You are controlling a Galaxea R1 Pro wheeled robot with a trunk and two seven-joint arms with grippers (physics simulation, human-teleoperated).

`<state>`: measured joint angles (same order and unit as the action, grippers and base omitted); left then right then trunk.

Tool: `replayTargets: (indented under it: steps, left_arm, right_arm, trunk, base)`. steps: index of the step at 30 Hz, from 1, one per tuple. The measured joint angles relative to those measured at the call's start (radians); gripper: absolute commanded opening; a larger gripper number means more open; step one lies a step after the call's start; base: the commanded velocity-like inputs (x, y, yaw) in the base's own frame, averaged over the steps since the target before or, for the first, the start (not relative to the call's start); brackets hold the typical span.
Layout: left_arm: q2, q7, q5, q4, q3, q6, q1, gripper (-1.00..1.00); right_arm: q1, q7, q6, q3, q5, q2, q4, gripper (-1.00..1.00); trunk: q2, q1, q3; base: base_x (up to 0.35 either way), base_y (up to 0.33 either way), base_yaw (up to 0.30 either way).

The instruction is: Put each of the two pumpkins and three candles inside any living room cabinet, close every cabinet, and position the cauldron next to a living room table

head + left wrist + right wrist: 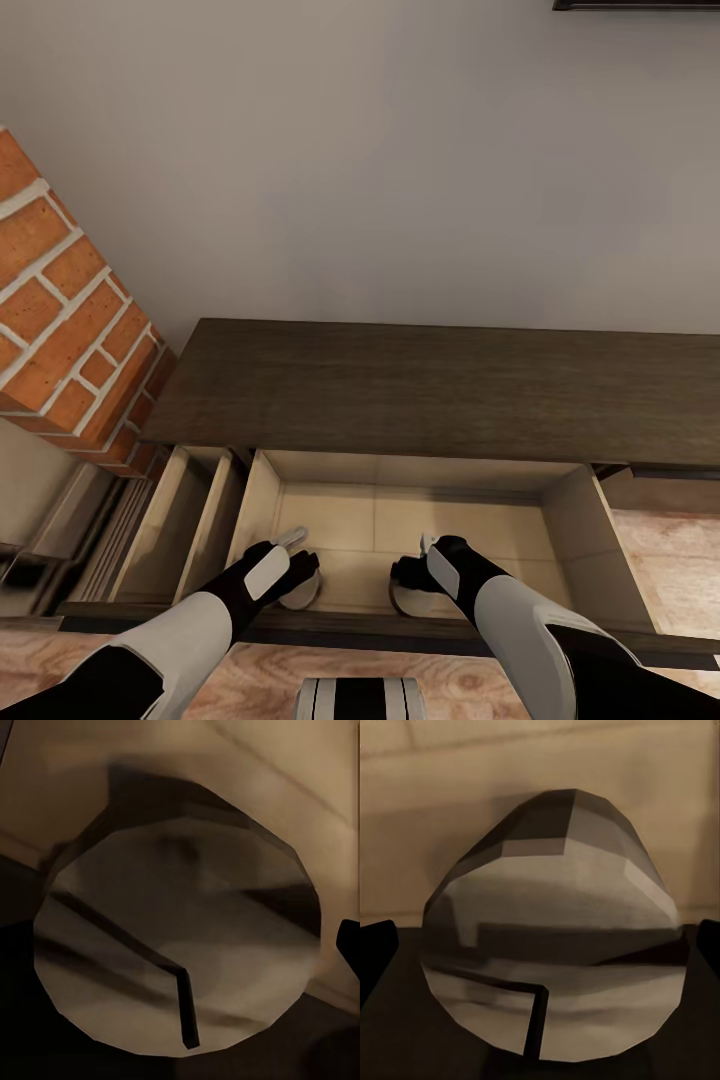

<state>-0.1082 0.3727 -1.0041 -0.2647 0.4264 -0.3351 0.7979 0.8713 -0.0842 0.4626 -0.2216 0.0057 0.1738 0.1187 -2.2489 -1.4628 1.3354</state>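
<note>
both grippers hang inside the cabinet's open drawer.

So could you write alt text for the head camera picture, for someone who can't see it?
Both robot arms reach down into an open pale drawer of a long dark wood cabinet, each gripper, left and right, at a pale round candle. A red brick chimney stands at the left.

Probably a living room: brick chimney, wooden cabinet.
</note>
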Motion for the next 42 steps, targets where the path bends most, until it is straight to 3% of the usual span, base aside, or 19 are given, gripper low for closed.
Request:
replayTargets:
  steps: [18, 26, 32, 42]
  left_arm:
    - [0.0, -0.001, -0.004, -0.007, -0.001, 0.0, 0.0, 1.0]
    - [0.003, 0.006, -0.005, -0.087, -0.003, -0.002, -0.001, 1.0]
    - [0.004, 0.075, -0.009, -0.137, -0.002, -0.003, -0.001, 1.0]
    - [0.006, 0.095, -0.011, -0.156, -0.001, -0.005, -0.002, 1.0]
  right_arm:
    - [0.0, 0.001, -0.003, 0.0, 0.001, 0.0, 0.005, 1.0]
    - [0.0, 0.003, 0.003, 0.0, 0.001, 0.0, 0.006, 1.0]
    - [0.0, 0.004, 0.007, 0.0, 0.002, 0.0, 0.007, 1.0]
    - [0.0, 0.005, 0.008, 0.0, 0.002, 0.0, 0.007, 1.0]
  trunk:
    - [0.0, 0.0, 0.0]
    - [0.0, 0.0, 0.0]
    - [0.0, 0.0, 0.0]
    - [0.0, 0.0, 0.0]
  base:
    - [0.0, 0.0, 0.0]
    - [0.0, 0.0, 0.0]
    - [0.0, 0.0, 0.0]
    - [0.0, 0.0, 0.0]
